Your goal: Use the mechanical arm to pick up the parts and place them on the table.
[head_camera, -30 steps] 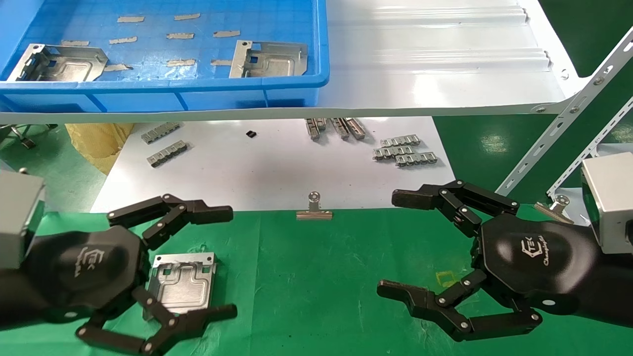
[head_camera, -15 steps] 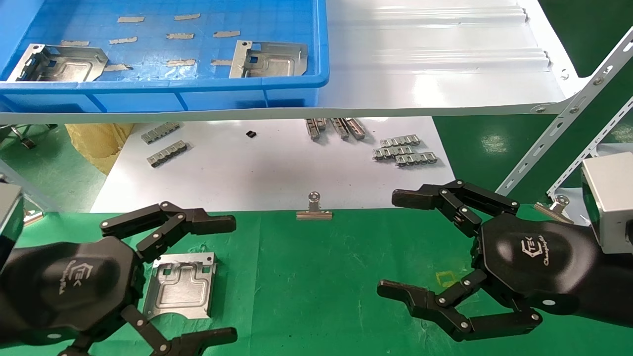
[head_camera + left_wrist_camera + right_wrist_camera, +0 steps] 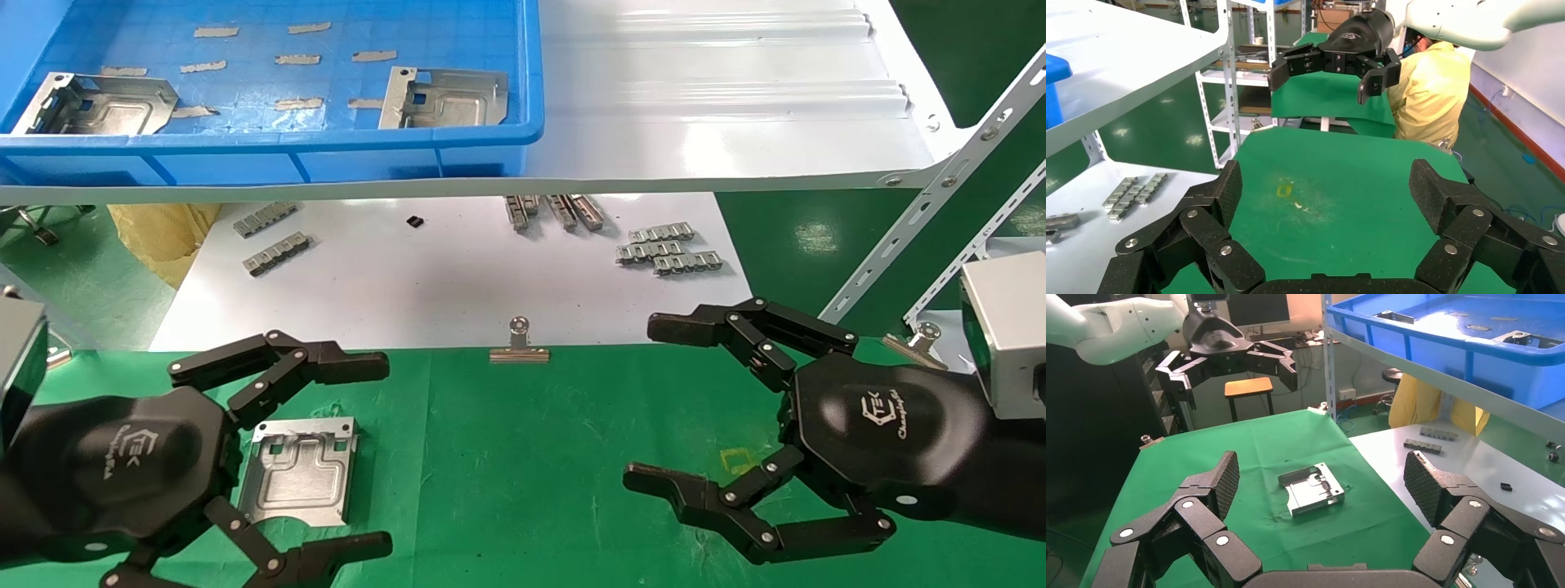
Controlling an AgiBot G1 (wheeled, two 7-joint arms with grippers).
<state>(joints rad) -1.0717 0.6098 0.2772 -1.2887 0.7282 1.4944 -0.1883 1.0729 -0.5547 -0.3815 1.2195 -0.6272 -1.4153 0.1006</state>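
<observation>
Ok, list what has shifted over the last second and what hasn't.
The left tool, fingers spread, has pulled back off the silvery stamped metal plate toward the robot, exposing the whole plate, then eased slightly forward. Nothing was grasped or released. The plate stays flat on the green cloth table; the right tool stays open and hovering; the two plates in the blue bin are untouched.

One high view and two low, facing wrist views

The green table (image 3: 531, 457) is being viewed steeply from above; each wrist camera is looking out low between its own fingers across the cloth, the opposite hand being framed upper centre or upper left. The cloth is being shared by all three.
</observation>
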